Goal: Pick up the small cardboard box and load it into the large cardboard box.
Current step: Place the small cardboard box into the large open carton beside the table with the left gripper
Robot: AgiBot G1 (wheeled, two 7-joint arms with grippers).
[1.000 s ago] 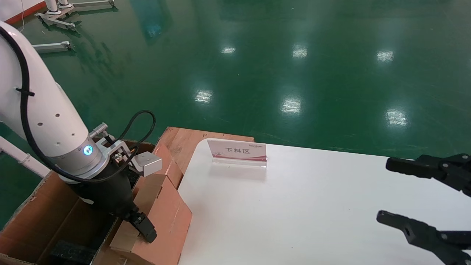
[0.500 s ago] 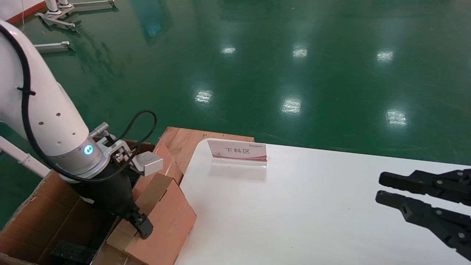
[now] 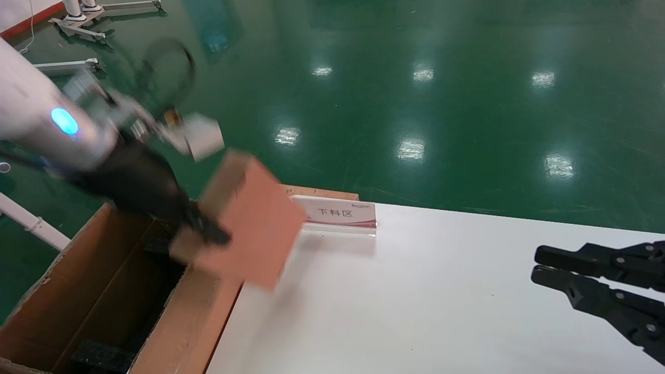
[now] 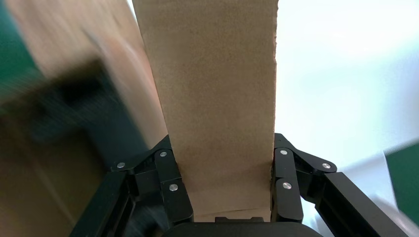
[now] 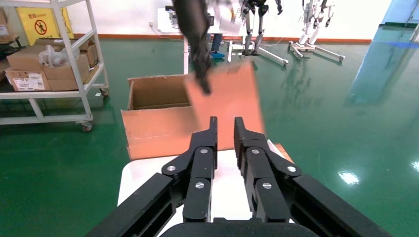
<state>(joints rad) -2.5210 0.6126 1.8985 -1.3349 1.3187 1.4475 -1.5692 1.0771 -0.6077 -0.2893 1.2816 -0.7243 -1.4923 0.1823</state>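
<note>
Clamping the small cardboard box [image 3: 244, 218] across its narrow side, the left gripper [image 3: 205, 231] held it above the large cardboard box [image 3: 78, 291] for loading, while the right gripper [image 3: 540, 264], jaws nearly together, idled over the table [image 3: 415, 301].

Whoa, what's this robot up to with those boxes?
Its left gripper is clamped on the small cardboard box and holds it in the air, above the edge of the white table and beside the large cardboard box, which stands open. The small box is not inside yet. The right gripper hovers idle over the table.
</note>
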